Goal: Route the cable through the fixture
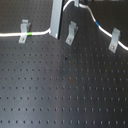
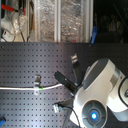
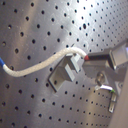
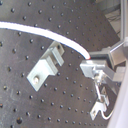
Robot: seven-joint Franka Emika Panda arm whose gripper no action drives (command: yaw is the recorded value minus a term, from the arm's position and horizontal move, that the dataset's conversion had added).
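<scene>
Holding the cable [image 3: 42, 62] pinched in my claw [image 3: 86, 58], I am mid-routing: it hangs just above the fixture [image 3: 64, 74] on the perforated board [image 3: 40, 105]. Next I judge I must lower it into the clip's slot.

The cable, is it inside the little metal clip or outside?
Outside. In the second wrist view the cable passes beside the fixture, held at the end effector.

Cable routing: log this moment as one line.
claw: shut on cable | cable: beside fixture, not yet through it | step: routing
</scene>
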